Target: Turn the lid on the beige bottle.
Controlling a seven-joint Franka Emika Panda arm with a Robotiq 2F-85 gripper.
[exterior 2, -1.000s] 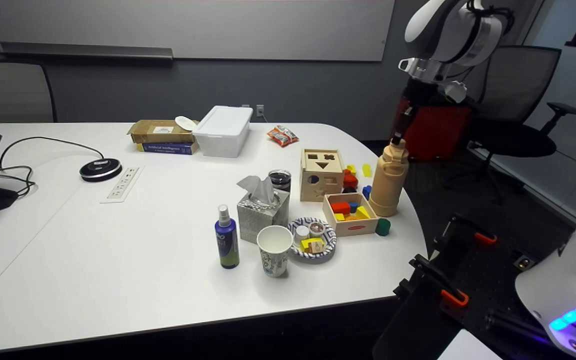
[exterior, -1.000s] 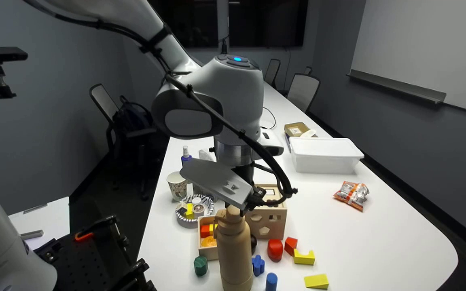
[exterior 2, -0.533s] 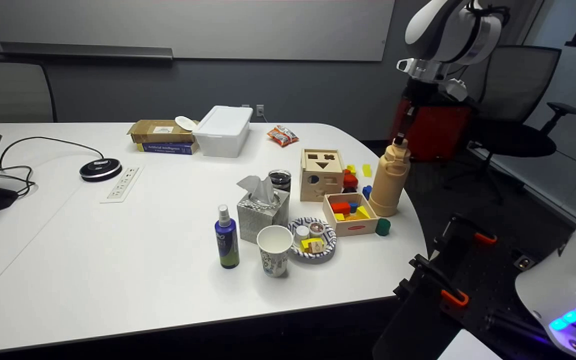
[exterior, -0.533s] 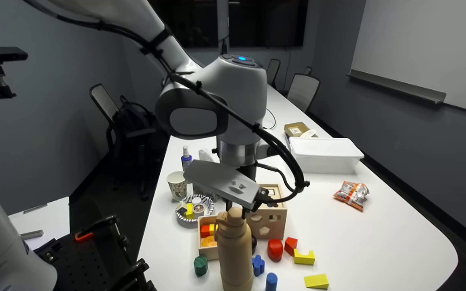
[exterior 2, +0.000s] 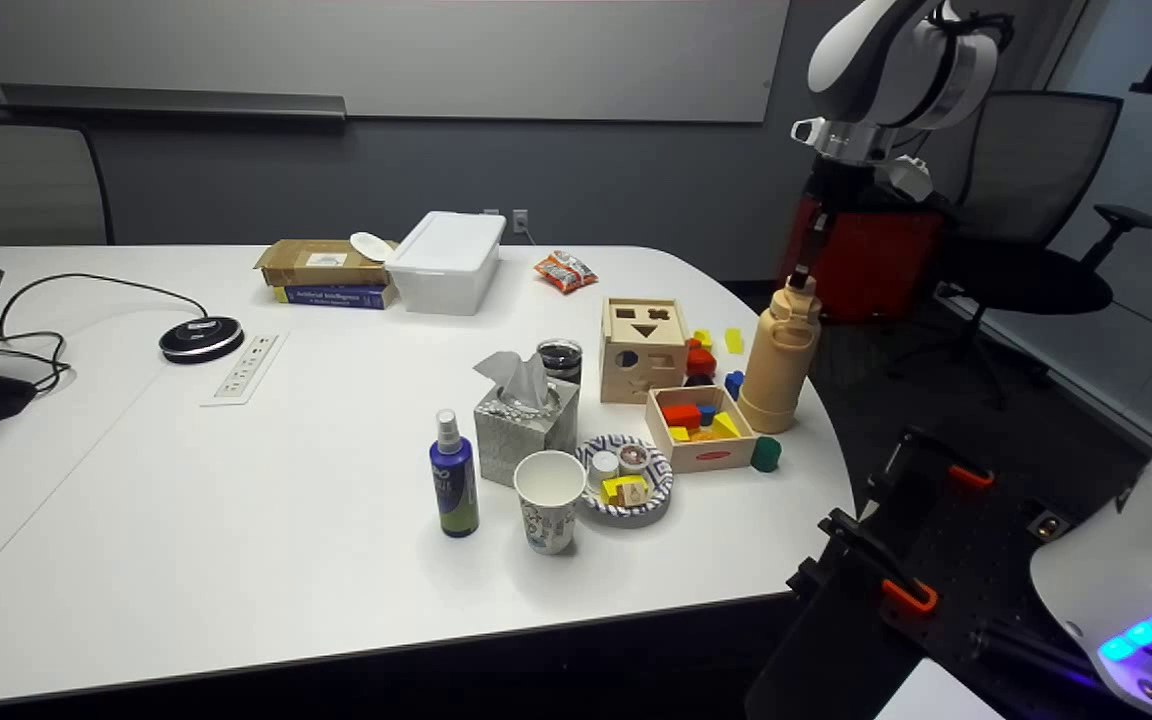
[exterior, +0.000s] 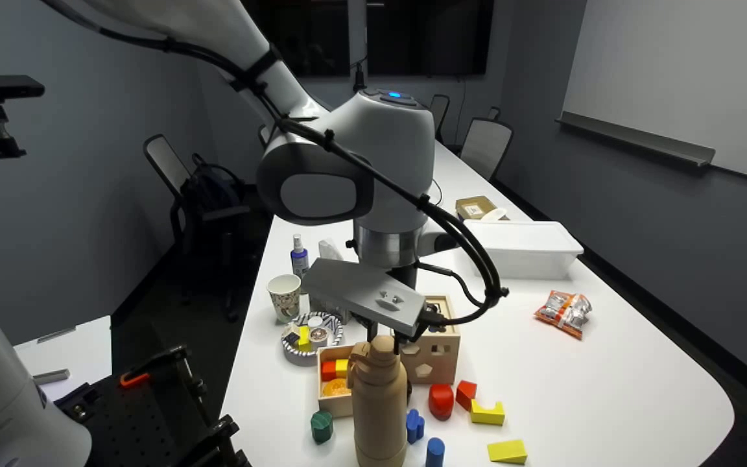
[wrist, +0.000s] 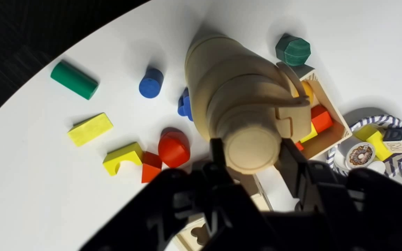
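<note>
Over the near end of the table (exterior: 607, 389), your arm (exterior: 341, 175) has eased a little to the right in an exterior view across the last second. The beige bottle (exterior: 380, 405) has gone with it at the top while its base stands in about the same spot, so I'd judge you are rocking the bottle slightly, not only working what sits on it. Your gripper (wrist: 252, 144) looks clamped: in the wrist view its fingers (wrist: 217, 150) lie against the left and right sides of the lid (wrist: 251, 151), which is on top of the bottle. That hold should suit a twist, but more sideways pull could tip the bottle before the lid gives. As for what you can't see well, the wooden box (wrist: 186, 240) is mostly covered by your gripper in the wrist view, and the bottle's base runs down to the bottom edge of that exterior view. The fingers are dark and blurred, so how firmly they press can't be told. The lid is plain and round, with no mark to follow; whether it has turned, I cannot tell.
</note>
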